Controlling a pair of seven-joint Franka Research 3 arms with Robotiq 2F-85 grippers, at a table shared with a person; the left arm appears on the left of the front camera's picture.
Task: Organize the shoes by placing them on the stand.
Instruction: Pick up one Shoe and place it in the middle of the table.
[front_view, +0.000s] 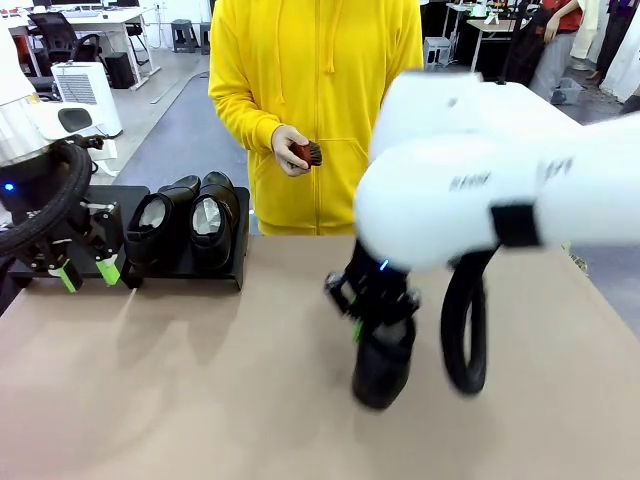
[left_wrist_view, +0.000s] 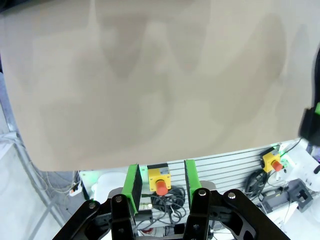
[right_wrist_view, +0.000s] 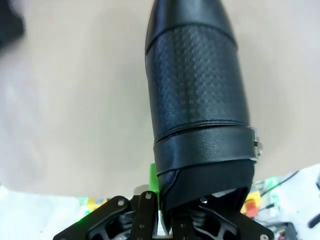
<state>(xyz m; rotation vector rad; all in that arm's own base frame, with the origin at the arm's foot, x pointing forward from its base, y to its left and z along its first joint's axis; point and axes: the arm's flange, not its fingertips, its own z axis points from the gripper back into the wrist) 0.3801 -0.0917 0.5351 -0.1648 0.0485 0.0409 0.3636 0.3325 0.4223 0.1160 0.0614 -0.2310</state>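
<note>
Two black glossy shoes (front_view: 160, 222) (front_view: 215, 215), stuffed with white paper, stand side by side on the right half of the low black stand (front_view: 200, 272) at the far left. My right gripper (front_view: 375, 312) is shut on a third black shoe (front_view: 382, 368) at mid-table. That shoe hangs toe down at or just above the tabletop. In the right wrist view the textured shoe (right_wrist_view: 197, 90) runs away from the right gripper (right_wrist_view: 170, 212), held by its heel end. My left gripper (front_view: 87, 273) hovers in front of the stand's left end, open and empty; the left gripper (left_wrist_view: 161, 186) looks back over the table's near edge.
A person in a yellow hoodie stands at the far side and holds a small brown brush (front_view: 307, 153) in one hand. My right arm's white body (front_view: 470, 170) looms large in the foreground. Tan tabletop (front_view: 200, 380) lies bare between the stand and the held shoe.
</note>
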